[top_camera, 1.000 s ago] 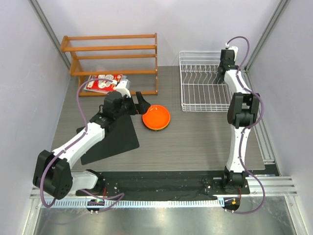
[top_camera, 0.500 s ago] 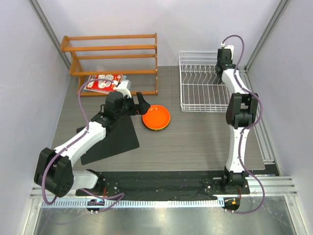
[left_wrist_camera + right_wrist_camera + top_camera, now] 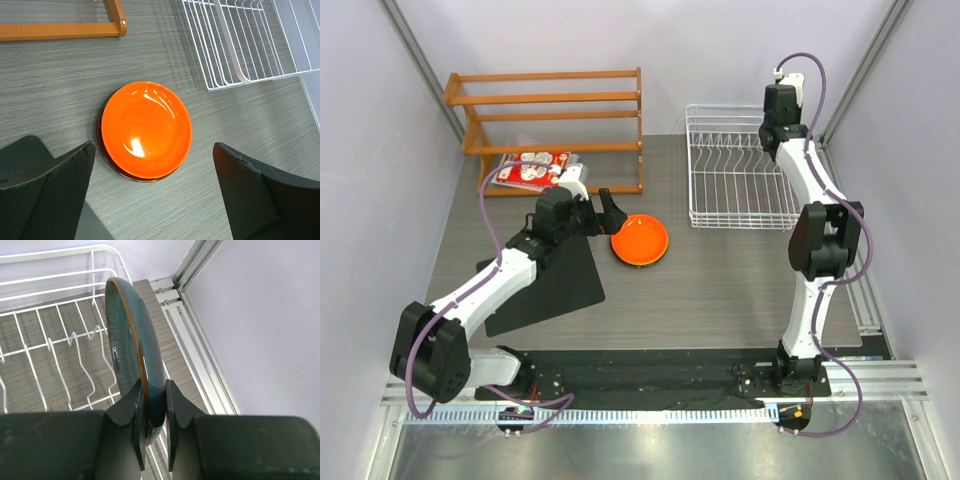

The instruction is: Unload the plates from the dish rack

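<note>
Right arm has risen toward upper right of top view. Right gripper [image 3: 152, 390] is pinched tight on the lower rim of the dark teal plate [image 3: 131, 335], held on edge over the dish rack [image 3: 55, 315], right side. Left gripper [image 3: 610, 212] hangs wide open, empty, above orange plate [image 3: 146, 129] mid-frame. Best approach: lift straight till rim clears rack wall, keep plate vertical, then swing left w/o tilting. Thin-edge grip may slip.

Our left arm [image 3: 480, 290] and right arm [image 3: 807, 300] are white links with black joints, each trailed by a purple cable [image 3: 483, 205]. Our left fingers [image 3: 47, 195] are black, finely textured.
</note>
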`<move>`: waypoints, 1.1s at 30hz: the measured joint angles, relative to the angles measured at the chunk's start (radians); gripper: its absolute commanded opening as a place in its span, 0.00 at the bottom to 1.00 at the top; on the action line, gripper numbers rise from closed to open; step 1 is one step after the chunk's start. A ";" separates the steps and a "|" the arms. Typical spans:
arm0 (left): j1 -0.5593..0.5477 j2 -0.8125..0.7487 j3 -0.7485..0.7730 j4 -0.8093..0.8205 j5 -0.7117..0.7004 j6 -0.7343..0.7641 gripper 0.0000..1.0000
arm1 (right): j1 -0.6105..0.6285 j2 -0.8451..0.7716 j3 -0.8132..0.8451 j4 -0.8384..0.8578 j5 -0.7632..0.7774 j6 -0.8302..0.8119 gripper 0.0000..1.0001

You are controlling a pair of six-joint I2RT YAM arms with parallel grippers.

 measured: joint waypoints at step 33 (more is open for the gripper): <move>0.000 0.038 -0.124 0.281 0.132 -0.205 0.97 | 0.248 -0.835 -0.965 0.086 -0.761 0.525 0.01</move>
